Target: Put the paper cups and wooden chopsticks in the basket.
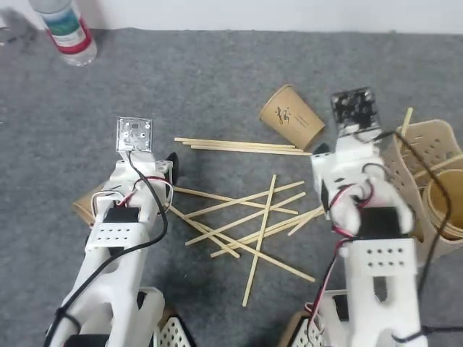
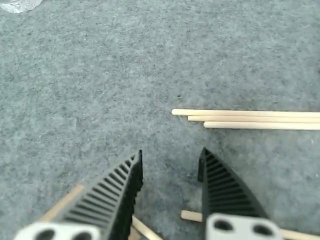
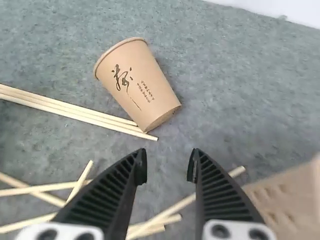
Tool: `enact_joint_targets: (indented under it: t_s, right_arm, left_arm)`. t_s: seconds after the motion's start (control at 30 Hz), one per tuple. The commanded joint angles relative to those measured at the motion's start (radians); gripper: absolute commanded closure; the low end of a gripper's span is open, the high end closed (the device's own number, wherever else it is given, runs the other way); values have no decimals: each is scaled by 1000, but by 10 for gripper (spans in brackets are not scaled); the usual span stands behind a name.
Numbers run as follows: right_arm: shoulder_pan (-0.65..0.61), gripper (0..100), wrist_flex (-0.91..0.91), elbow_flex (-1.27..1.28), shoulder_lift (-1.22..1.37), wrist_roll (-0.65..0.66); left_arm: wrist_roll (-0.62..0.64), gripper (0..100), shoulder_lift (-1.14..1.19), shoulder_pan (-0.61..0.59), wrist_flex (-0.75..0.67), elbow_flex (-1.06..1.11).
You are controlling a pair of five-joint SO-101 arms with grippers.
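Chopstick pile (image 1: 253,217): loose sticks lying crossed on the grey worktop (image 1: 217,72), between the two arms. All positions below are relative to this pile.

Left claw (image 2: 171,152): at the pile's left edge, just above the worktop, parted to a medium gap, nothing in it. A couple of stick ends lie under it. There's a tan object (image 1: 83,206) left of the pile, half hidden by the left arm; can't tell what it is.

Right claw (image 3: 168,152): at the pile's right edge, parted a bit narrower than the left, holding nothing. A couple of the pile's sticks run beneath it.

Three chopsticks (image 1: 242,147): just beyond the pile, side by side, parallel, ends staggered.

Paper cup (image 1: 291,117): beyond the pile, a little right of its middle, on its side, base touching the end of the three parallel sticks.

Basket (image 1: 434,144): right of the pile, past the right arm, beige and perforated. A stack of cups stands inside it.

Bottle (image 1: 66,25): far beyond the pile, to the left.
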Motion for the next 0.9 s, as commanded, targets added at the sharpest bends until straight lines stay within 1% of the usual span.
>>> enact_joint_targets:
  t_s: [0.0,0.1,0.27,0.33,0.4,0.47,0.87]
  right_arm:
    - [-45,847,-248,186,-38,-12]
    - [-84,847,-432,354,-45,-12]
    - [-160,847,-762,569,-45,-11]
    - [-179,847,-875,634,-45,-11]
    - [-189,847,-951,678,-45,-11]
    - [-191,847,-990,698,-45,-9]
    - [-186,847,-995,723,-35,-11]
  left_arm:
    - [8,819,-28,0,-66,15]
    - [8,820,-28,0,-110,27]
    - [5,820,-28,0,-112,27]
    - [3,820,-28,0,-112,27]
    - [3,820,-28,0,-114,31]
    - [3,820,-28,0,-114,31]
    - [0,820,-29,0,-115,28]
